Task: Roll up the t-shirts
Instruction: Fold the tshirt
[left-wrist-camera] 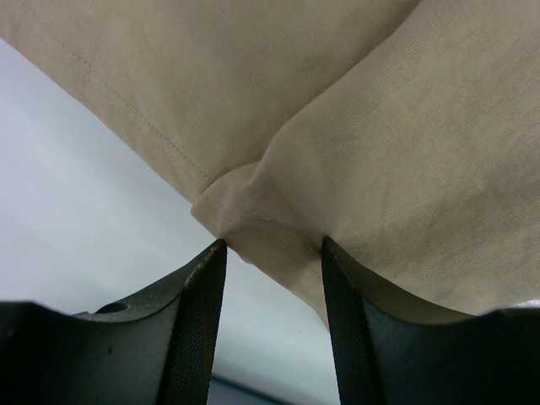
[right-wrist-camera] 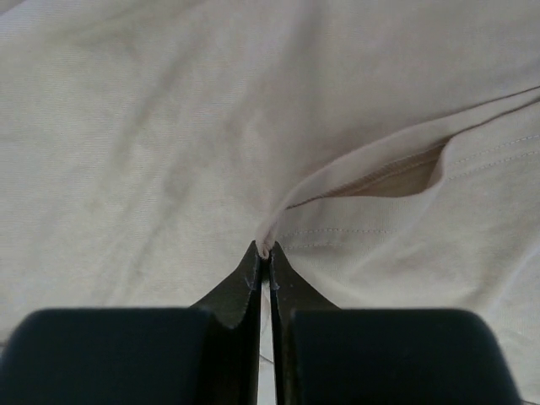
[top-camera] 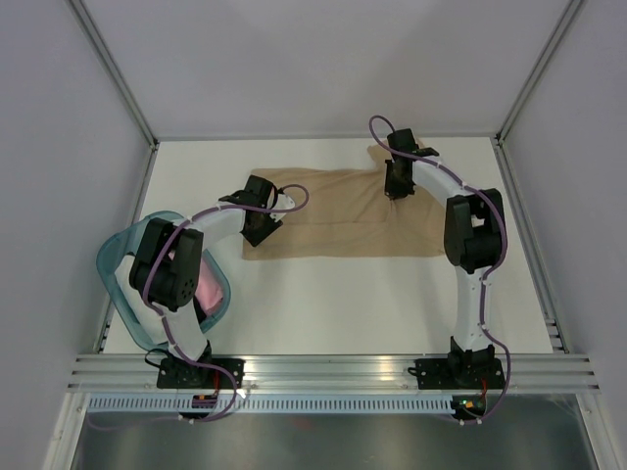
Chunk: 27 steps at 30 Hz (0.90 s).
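Pinching, right gripper [right-wrist-camera: 264, 251]: its jaws are closed to a sliver on a thin ridge of cloth, raised where a stitched edge of the tan t-shirt [right-wrist-camera: 169, 126] folds over. We read this as a hold taken to pull or fold that side.
Left gripper [left-wrist-camera: 274, 253]: the jaws stand part-way apart, with a hemmed corner of the shirt lying right at the gap between the tips. Nothing looks squeezed, so we take it as lined up for a grasp rather than holding.
Tan t-shirt, place [top-camera: 333, 217]: it is spread flat on the table [top-camera: 343, 304], toward the far side, running left to right between the two arms. A flap of cloth juts out at its far edge beside the right gripper.
Why two ends: one arm works the left end and the other the far right part, which we think keeps the cloth taut and square while it is shaped.
Basket [top-camera: 116, 279]: teal and see-through, it sits at the table's left edge under the left arm, close beside the shirt.
Pink bundle [top-camera: 208, 291]: it lies inside the basket, partly hidden by the arm. We judge it stowed there to leave the working area free.
Step in hand: we judge this to be folding or straightening, since no roll has been started on this shirt.
Risk: so slight a pinch may slip, and the left jaws may catch only one layer of the corner.
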{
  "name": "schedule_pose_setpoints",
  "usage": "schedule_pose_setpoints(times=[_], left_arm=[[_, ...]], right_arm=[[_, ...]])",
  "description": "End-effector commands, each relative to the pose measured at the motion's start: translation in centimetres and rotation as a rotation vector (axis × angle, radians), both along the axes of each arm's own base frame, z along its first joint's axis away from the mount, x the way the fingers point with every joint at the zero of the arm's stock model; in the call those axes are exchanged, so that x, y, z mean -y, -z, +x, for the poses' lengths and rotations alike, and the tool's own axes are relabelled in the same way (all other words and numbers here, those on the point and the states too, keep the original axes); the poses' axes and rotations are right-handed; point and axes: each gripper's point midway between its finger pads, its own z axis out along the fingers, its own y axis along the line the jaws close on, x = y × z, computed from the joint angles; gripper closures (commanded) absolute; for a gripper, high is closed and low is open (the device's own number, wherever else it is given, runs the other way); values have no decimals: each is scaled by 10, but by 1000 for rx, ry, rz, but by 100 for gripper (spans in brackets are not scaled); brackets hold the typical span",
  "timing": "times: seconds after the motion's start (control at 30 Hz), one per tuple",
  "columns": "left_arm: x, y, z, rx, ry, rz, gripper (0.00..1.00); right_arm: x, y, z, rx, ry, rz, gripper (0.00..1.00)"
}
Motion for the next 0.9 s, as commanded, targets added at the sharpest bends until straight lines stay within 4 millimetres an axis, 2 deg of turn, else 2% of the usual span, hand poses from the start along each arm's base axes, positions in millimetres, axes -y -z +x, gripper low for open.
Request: schedule_pose_setpoints(times=[0.0, 0.17, 0.23, 0.27, 0.3, 0.37, 0.4, 0.43, 0.47, 0.5, 0.53, 0.6, 0.67, 0.7, 0.73, 0.77, 0.8, 0.83, 0.87], left_arm=[[3, 4, 4, -5, -9, -5, 45], [4, 9, 2, -19, -12, -4, 45], [4, 9, 3, -18, -12, -5, 45], [4, 9, 3, -19, -12, -4, 45], [3, 10, 2, -21, -14, -4, 45], [3, 10, 2, -21, -15, -4, 45], [4, 10, 2, -23, -11, -4, 45], [3, 10, 2, -21, -13, -5, 45], [4, 9, 2, -21, -13, -9, 45], [4, 8, 3, -16, -12, -9, 45], [4, 7, 4, -15, -14, -10, 45], [5, 6, 4, -13, -11, -8, 45], [4, 4, 6, -4, -18, -9, 45], [4, 4, 6, -5, -19, -8, 45], [3, 5, 7, -7, -24, -5, 45], [3, 5, 6, -7, -27, -2, 45], [2, 6, 6, -8, -30, -1, 45], [2, 7, 5, -10, -31, 1, 45], [1, 8, 4, -14, -32, 4, 45]], right_arm=[[-8, -20, 15, 70, -20, -16, 94], [-14, -8, 12, 43, -47, -7, 90], [-16, -6, 13, 41, -61, -1, 76], [-19, -4, 14, 40, -73, 8, 60], [-20, -4, 14, 38, -86, 11, 54], [-26, -11, 16, 46, -104, 38, 44], [-27, -16, 17, 54, -103, 42, 42], [-29, -31, 22, 86, -103, 51, 40], [-27, -39, 24, 103, -98, 45, 34], [-25, -47, 25, 121, -92, 44, 32], [-22, -65, 26, 159, -84, 49, 31], [-10, -82, 21, 192, -54, 55, 31], [1, -89, 20, 220, -4, 89, 33], [20, -85, 11, 208, 40, 97, 35], [28, -86, 11, 226, 69, 112, 38], [37, -82, 8, 223, 109, 135, 47], [55, -68, -1, 195, 152, 147, 53], [63, -62, 0, 196, 177, 160, 70], [68, -54, -2, 178, 190, 172, 79]])
